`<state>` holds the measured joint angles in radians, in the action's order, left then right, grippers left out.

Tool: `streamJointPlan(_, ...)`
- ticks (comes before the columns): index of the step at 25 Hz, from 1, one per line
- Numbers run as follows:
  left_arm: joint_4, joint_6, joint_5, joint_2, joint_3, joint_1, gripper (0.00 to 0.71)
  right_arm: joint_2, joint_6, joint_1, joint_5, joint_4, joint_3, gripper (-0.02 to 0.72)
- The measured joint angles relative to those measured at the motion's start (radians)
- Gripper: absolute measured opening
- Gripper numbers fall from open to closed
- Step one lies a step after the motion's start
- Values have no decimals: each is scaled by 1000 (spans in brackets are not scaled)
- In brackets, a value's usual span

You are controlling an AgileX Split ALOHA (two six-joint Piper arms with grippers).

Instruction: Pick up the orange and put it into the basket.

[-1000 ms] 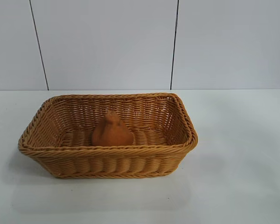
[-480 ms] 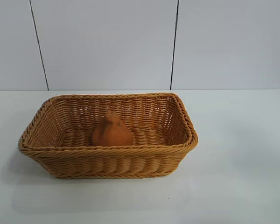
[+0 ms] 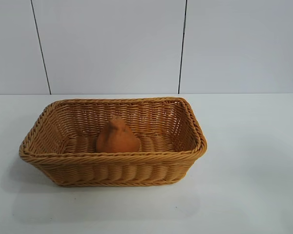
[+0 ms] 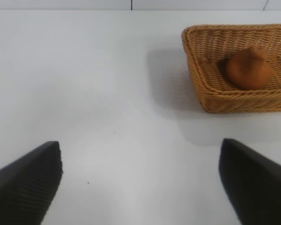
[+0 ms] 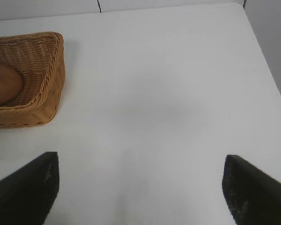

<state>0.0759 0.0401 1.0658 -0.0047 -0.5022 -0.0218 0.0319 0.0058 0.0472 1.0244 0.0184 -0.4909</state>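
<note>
One orange point(image 3: 117, 138) sits on the floor of the basket point(image 3: 112, 157), knob up, near the middle and a little toward the front wall; it touches no tool. From the way things lie, the placing looks done, and the step in hand is judged to be the retreat and parking of the arms.

The basket stands on the white bench point(image 3: 249, 165), upright and level, its braided rim unbent.

Neither arm shows in the exterior view. The left tool point(image 4: 140, 180) hangs over bare bench off one short end of the basket, well apart from it, its two dark fingers point(image 4: 25, 185) spread wide with nothing between them. The right tool point(image 5: 140, 185) hangs off the other short end, likewise well apart, fingers point(image 5: 255, 194) spread and empty.

To finish well, I would keep both tools released and clear of the basket rim, so no finger catches the weave and drags or tips the basket. Any further motion should lead away from the basket, not across it. The orange rests broad side down and looks unlikely to roll.
</note>
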Motion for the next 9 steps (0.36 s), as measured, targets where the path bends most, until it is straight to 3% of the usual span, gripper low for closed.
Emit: streamJointPlan(9,0,0,0,0,0,0,645,-38,1,0,1,3,0,652)
